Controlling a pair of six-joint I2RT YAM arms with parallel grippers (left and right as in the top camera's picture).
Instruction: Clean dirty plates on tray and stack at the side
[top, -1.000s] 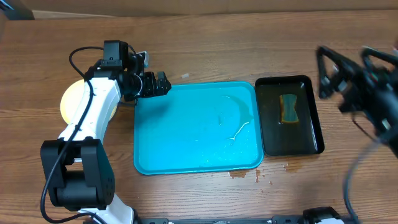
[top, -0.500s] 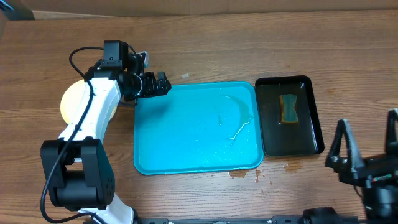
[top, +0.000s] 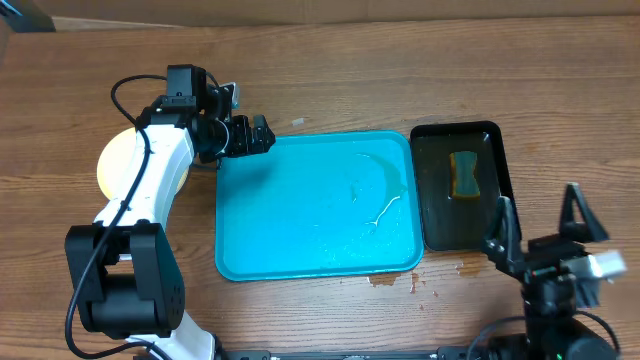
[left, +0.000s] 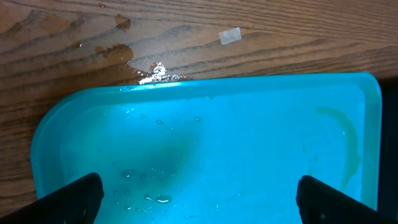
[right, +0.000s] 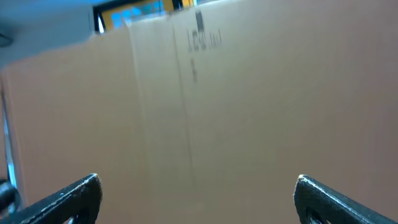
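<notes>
One pale yellow plate (top: 117, 162) on table (top: 330, 80) left of blue tray (top: 300, 220), partly hidden under left arm; cannot tell if other plates lie beneath. Left gripper (top: 266, 136) over tray's far-left corner, fingers wide apart. Tray wet, droplets inside. Black tray (top: 495, 215) just right of blue tray, sponge (top: 463, 174) inside. Right gripper (top: 538, 197) beyond tray's near-right corner, fingers spread, tips raised. Puddle (top: 392, 280) by tray's near edge.
</notes>
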